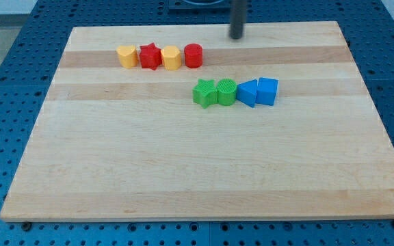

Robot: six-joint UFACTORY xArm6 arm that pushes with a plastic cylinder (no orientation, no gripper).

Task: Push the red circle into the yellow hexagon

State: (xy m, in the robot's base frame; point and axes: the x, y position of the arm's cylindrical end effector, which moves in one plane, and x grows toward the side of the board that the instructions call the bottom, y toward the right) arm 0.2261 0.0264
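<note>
The red circle [193, 55] stands near the view's top, at the right end of a row of blocks. The yellow hexagon [171, 58] is right beside it on its left, a small gap away. My tip [237, 36] is at the board's top edge, up and to the right of the red circle, clear of all blocks.
A red star [150, 56] and a yellow block [126, 56] continue the row to the left. Below right sit a green star [204, 93], a green circle [226, 91], a blue triangle [249, 92] and a blue block [267, 91]. The wooden board [197, 164] lies on a blue perforated table.
</note>
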